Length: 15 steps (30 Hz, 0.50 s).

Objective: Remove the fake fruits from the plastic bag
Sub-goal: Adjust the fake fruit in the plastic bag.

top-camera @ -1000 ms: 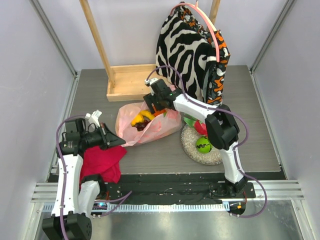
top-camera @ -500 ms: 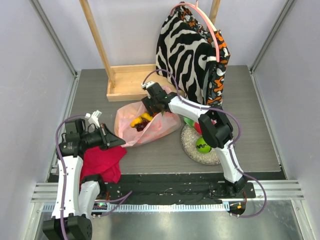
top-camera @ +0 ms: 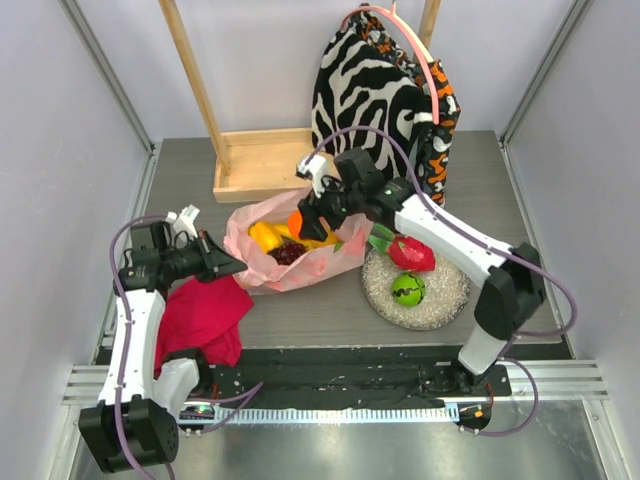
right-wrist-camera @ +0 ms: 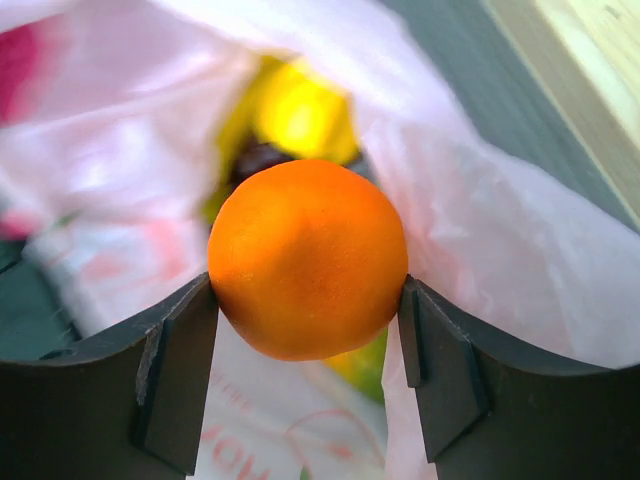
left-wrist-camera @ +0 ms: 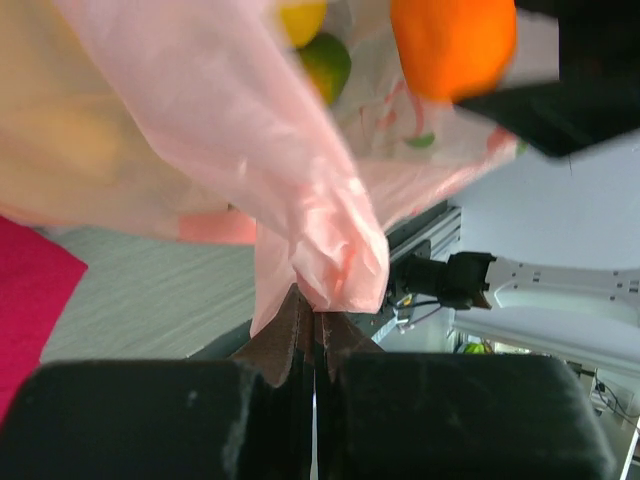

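Note:
The pink plastic bag [top-camera: 300, 262] lies open in the middle of the table. My left gripper [top-camera: 226, 268] is shut on a bunched fold of the bag's left edge [left-wrist-camera: 318, 250], and its fingertips [left-wrist-camera: 300, 325] meet on the film. Just above the bag's mouth, my right gripper [top-camera: 306, 222] is shut on the orange [right-wrist-camera: 307, 258], also seen in the top view [top-camera: 297, 222]. A yellow banana bunch [top-camera: 265, 236] and dark grapes [top-camera: 288, 252] lie inside the bag. A small toy watermelon [top-camera: 407, 290] and a red fruit [top-camera: 412, 253] rest on the silvery plate [top-camera: 440, 305].
A magenta-red cloth [top-camera: 205, 315] lies under my left arm. A wooden tray [top-camera: 262, 165] with an upright post stands at the back. The zebra-patterned bag [top-camera: 375, 100] hangs at the back right, close behind my right arm.
My right gripper dipped into the bag, closed on the orange and lifted it out above the mouth. The left gripper kept its hold while the bag's edge shifted slightly sideways.

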Each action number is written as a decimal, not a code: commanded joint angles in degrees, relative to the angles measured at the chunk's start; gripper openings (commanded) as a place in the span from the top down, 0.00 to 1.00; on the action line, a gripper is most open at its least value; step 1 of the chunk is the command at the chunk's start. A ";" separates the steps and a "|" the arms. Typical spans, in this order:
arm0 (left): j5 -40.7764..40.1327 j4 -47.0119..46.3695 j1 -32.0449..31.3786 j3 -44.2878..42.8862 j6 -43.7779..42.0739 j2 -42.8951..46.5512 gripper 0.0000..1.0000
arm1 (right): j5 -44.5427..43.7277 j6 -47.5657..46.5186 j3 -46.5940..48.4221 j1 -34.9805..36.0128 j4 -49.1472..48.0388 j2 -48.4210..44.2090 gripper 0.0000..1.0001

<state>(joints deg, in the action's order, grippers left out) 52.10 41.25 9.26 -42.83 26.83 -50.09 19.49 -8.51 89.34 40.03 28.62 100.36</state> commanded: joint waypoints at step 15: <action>-1.21 -10.58 -1.79 -10.34 3.05 -10.73 1.00 | 26.13 8.42 -1.26 -6.37 -5.56 -6.67 0.46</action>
<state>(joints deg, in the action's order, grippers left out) 50.50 33.36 7.81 -50.52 29.39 -60.53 39.86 -8.78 87.99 35.00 32.16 94.41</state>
